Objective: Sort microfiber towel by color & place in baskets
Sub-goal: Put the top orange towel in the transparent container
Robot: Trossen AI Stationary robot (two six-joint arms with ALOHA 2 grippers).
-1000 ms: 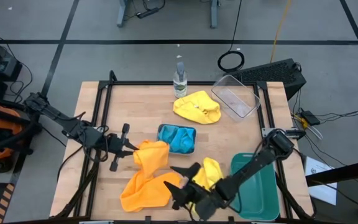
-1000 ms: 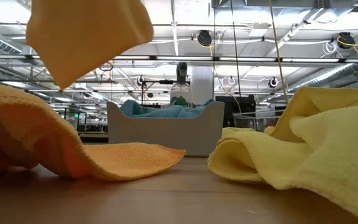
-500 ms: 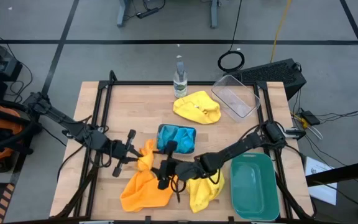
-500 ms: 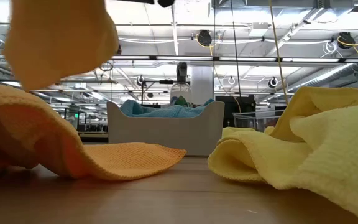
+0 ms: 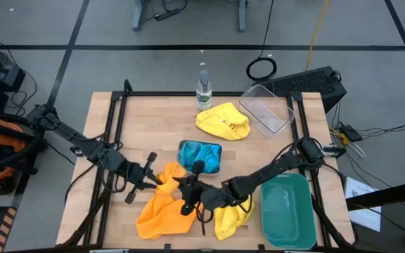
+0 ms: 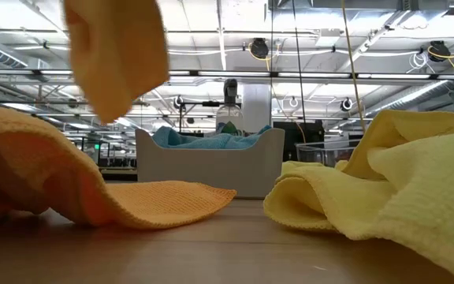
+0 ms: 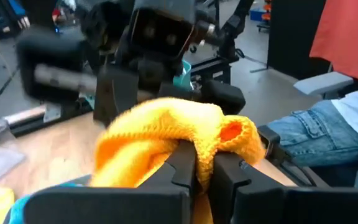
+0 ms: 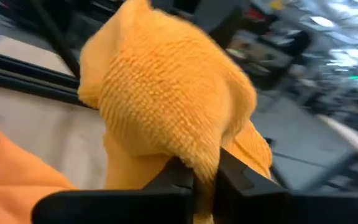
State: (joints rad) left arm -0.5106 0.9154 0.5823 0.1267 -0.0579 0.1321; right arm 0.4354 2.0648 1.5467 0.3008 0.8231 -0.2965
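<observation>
Above the pale wooden table (image 5: pixel 153 126), both our fingers, left (image 5: pixel 162 181) and right (image 5: pixel 180 184), pinch one soft orange microfiber towel (image 5: pixel 170 176); grey tiled floor (image 5: pixel 188 63) surrounds us.

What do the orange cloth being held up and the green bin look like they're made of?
The orange cloth looks like soft knitted microfiber: a fine looped weave shows, and it droops in folds between the left gripper and right gripper. The green bin looks like smooth moulded plastic, with rounded corners and a faint sheen, though that is less certain.
</observation>
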